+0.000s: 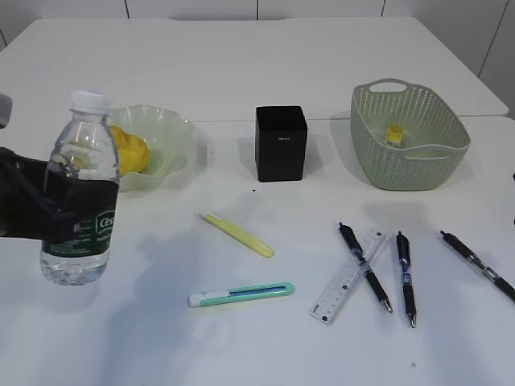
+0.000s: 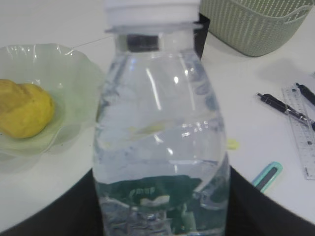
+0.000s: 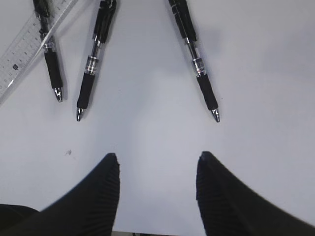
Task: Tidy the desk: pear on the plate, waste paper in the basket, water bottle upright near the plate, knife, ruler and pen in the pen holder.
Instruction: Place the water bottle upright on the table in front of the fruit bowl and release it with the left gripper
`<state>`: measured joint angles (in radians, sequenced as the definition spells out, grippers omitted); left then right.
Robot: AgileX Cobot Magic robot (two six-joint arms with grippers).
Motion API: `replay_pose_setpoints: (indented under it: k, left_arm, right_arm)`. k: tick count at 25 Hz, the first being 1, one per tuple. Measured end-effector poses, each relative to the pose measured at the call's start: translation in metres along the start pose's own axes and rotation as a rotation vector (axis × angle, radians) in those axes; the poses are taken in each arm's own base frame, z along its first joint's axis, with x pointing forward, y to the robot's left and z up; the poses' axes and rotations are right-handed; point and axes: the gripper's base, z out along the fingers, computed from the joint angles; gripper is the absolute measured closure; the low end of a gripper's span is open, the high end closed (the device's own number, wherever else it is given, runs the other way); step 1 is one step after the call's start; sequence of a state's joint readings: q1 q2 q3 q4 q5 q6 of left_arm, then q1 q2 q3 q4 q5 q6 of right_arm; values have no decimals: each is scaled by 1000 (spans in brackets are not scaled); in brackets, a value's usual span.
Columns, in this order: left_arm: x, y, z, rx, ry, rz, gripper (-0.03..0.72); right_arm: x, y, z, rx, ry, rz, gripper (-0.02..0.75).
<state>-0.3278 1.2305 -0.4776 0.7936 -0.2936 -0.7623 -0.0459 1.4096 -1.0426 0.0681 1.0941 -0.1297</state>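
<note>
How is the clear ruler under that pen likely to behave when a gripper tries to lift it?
The ruler lies flat on the desk, so the edges probably offer little purchase. It looks thin, smooth plastic: likely light, slightly flexible, prone to sliding. A black pen crosses it and would probably roll off.

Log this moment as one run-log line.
left gripper: shut on water bottle, upright | right gripper: open, empty, above pens | pear: on plate | waste paper: in basket
</note>
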Motion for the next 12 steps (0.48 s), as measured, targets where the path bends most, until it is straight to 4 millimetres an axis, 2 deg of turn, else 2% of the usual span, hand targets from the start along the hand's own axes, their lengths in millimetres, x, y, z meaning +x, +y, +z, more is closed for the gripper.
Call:
replay_pose_setpoints:
  k: [7,12]
  left_arm:
    - [-4,15,-6,16,-131,-73,295]
    - [-1,14,5,95,-173,-80,298]
  right_arm:
    - [2,0,0,-3,25,9,360]
    - [4,1,0,-6,45,10,360]
